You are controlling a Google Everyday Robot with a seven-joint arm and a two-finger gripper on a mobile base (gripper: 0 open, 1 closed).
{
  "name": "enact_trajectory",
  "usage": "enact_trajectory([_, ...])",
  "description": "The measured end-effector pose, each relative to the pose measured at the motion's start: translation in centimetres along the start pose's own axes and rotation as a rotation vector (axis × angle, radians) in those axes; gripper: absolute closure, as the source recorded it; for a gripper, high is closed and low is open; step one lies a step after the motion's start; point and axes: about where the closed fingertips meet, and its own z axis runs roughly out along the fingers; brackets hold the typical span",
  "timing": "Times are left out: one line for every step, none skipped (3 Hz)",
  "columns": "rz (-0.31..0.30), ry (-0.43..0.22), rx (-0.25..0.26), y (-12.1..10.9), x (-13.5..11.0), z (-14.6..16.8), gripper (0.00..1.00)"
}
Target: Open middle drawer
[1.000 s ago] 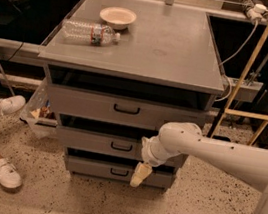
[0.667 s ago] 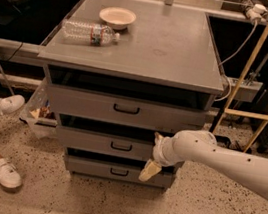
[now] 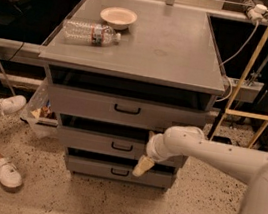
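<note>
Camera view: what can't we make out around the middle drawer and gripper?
Middle drawer interior: camera view, dark under the front of the top drawer.
Its right end: covered by the arm.
Whether the gripper, hanging low and right of the drawer's handle, touches anything: the single view cannot settle it.
Bottle label: too small to read.
Person: cut off by left edge.

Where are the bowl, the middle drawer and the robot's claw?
Bowl (image 3: 118, 17), camera view: its middle.
Middle drawer (image 3: 93, 142), camera view: front, left of its handle.
Claw (image 3: 140, 168), camera view: tan tip, below and right of that handle.
</note>
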Motion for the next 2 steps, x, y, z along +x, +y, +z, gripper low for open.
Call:
enact_trajectory([0.082, 0.008, -0.037, -3.7, 0.85, 6.87, 0.0])
enact_trajectory([0.082, 0.008, -0.036, -3.73, 0.83, 6.84, 0.0])
